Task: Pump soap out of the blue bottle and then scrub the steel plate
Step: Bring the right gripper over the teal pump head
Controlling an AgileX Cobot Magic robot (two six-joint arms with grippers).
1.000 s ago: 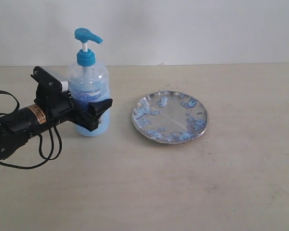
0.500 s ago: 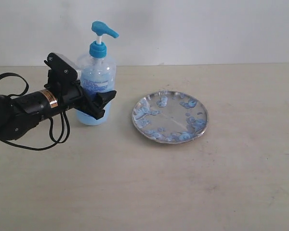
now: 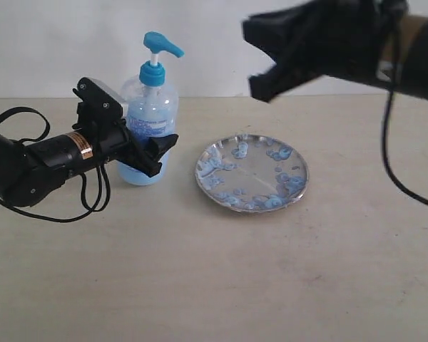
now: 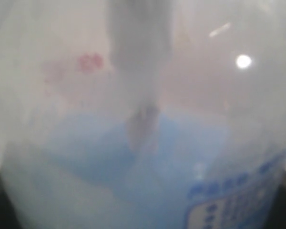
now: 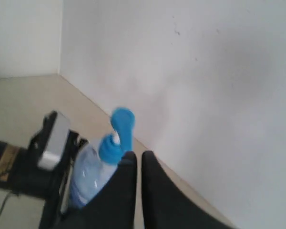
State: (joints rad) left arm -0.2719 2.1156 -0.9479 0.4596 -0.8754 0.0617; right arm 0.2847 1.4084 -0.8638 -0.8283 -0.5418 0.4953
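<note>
On the table (image 3: 200, 285), the bottle (image 3: 151, 107) stands left of the plate (image 3: 257, 165), a gap between them. A blue pattern decorates the plate. The left gripper (image 3: 155, 149) reaches from the left, its fingers (image 3: 164, 144) around the bottle's lower body. The right gripper (image 3: 251, 58) hangs above the plate's far side.

The blue bottle (image 3: 148, 135) is clear, smooth plastic, and its pump top is shiny blue plastic. At its 3 o'clock, the steel plate (image 3: 253, 169) is bright, mirror-shiny metal. The blue printed patches on it look glossy. The table (image 3: 200, 271) looks dull and smooth.
</note>
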